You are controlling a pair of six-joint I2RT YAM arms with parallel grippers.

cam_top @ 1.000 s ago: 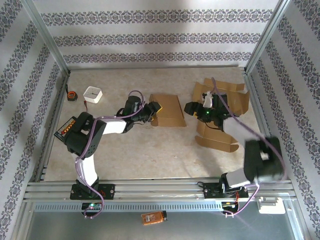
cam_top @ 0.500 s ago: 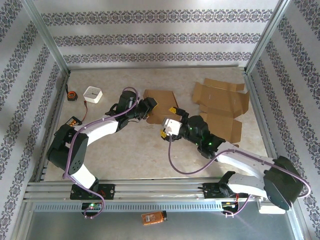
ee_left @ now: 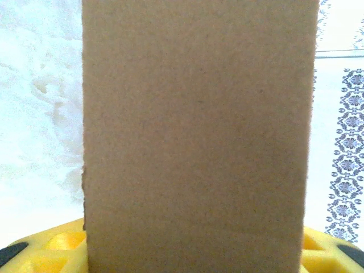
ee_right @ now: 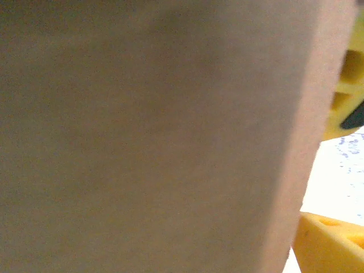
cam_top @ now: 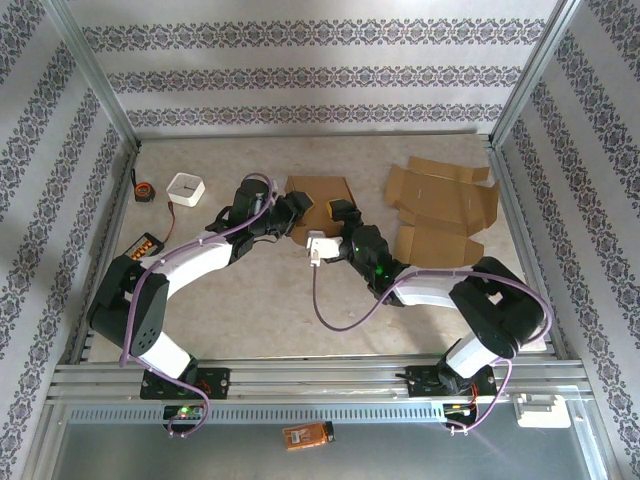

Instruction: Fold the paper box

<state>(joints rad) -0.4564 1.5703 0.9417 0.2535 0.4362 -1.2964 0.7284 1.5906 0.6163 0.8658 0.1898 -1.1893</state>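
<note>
- Mid-table, toward the back wall: folded brown cardboard box (cam_top: pixel 318 192), both arms meeting at it.
- Left gripper (cam_top: pixel 298 207) on the box's left edge, jaws approx half open & clamped on it. Left wrist cam: brown panel (ee_left: pixel 199 142) standing upright btwn the yellow fingers (ee_left: pixel 51 253).
- Right gripper (cam_top: pixel 338 212) at the box's near-right edge, touching or just beside, can't tell which. Right wrist cam blurry af, cardboard (ee_right: pixel 142 142) pressed up close, bit of yellow finger (ee_right: pixel 333 244) lower right. Jaws nearly wide open, can't tell if gripping anything.
- Off to the right, apart from all that: flat unfolded brown cardboard blank (cam_top: pixel 445 212) on the beige tabletop (cam_top: pixel 280 300).
- Left side near the wall: small white square box (cam_top: pixel 186 189), w/ black-and-orange tape measure (cam_top: pixel 144 190) just beside it.
</note>
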